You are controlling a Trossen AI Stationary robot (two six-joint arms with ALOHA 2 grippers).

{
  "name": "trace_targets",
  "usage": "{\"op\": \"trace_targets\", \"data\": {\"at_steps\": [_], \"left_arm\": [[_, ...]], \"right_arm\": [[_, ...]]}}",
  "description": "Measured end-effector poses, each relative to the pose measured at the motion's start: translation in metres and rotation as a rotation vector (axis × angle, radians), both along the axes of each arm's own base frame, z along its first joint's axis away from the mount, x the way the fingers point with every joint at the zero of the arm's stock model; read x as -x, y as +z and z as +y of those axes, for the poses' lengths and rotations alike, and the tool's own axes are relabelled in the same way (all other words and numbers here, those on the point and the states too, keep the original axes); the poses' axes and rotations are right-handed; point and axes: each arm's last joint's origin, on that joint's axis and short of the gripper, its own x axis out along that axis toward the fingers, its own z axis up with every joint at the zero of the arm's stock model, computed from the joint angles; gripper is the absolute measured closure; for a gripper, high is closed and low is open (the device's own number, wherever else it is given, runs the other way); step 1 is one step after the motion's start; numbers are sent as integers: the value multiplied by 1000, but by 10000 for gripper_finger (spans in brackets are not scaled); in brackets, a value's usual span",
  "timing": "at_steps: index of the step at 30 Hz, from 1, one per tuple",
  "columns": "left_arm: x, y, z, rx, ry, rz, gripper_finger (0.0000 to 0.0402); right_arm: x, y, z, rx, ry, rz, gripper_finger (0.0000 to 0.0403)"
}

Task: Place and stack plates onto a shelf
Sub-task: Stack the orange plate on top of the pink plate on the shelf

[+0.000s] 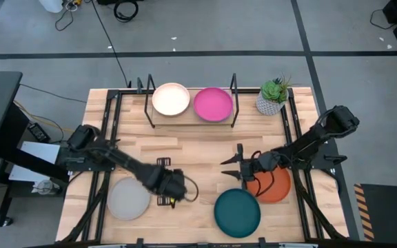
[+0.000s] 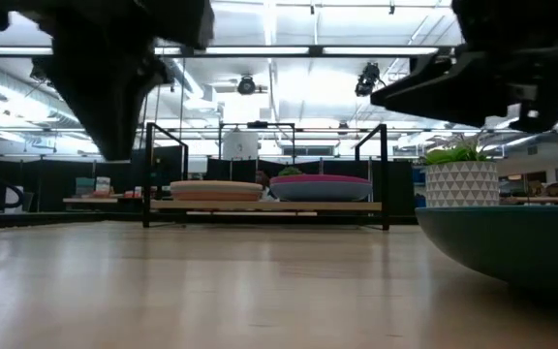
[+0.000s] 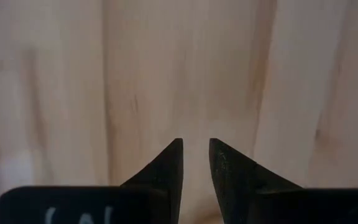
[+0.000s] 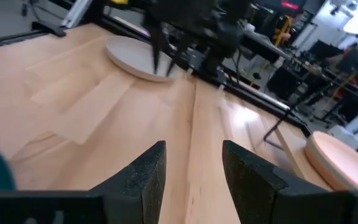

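The shelf [image 1: 191, 117] stands at the table's far edge with the peach plate [image 1: 171, 99] and the magenta plate [image 1: 213, 103] lying side by side on its board. Near the front edge the grey plate [image 1: 128, 198], the dark teal plate [image 1: 237, 212] and the orange plate [image 1: 276, 187] lie flat on the table. My left gripper [image 1: 173, 187] hangs between the grey and teal plates, pointing down at bare wood [image 3: 185, 74], its fingers a narrow gap apart [image 3: 196, 146]. My right gripper [image 1: 231, 165] is open just left of the orange plate, over bare table [image 4: 193, 152]. The other plates are in view.
A small green potted plant [image 1: 274, 96] stands right of the shelf. Black frame rails run along the table's left and right sides [image 1: 109, 131]. Bare wood [image 1: 191, 148] lies between the shelf and the front plates. The teal plate's rim [image 2: 511, 242] fills the low view's right.
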Motion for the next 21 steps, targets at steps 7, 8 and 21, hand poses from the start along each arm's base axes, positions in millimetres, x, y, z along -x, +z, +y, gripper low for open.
{"op": "trace_targets", "data": {"at_steps": [7,8,21], "left_arm": [[-7,-3,-15,-76,-162,-168,336],[-7,-5,-12,-74,-186,-179,342],[14,-6,33,-87,-394,-480,390]], "right_arm": [[-18,4,-2,-38,-51,118,239],[-22,5,0,-33,-56,176,240],[-32,36,18,-268,-264,768,247]]}}
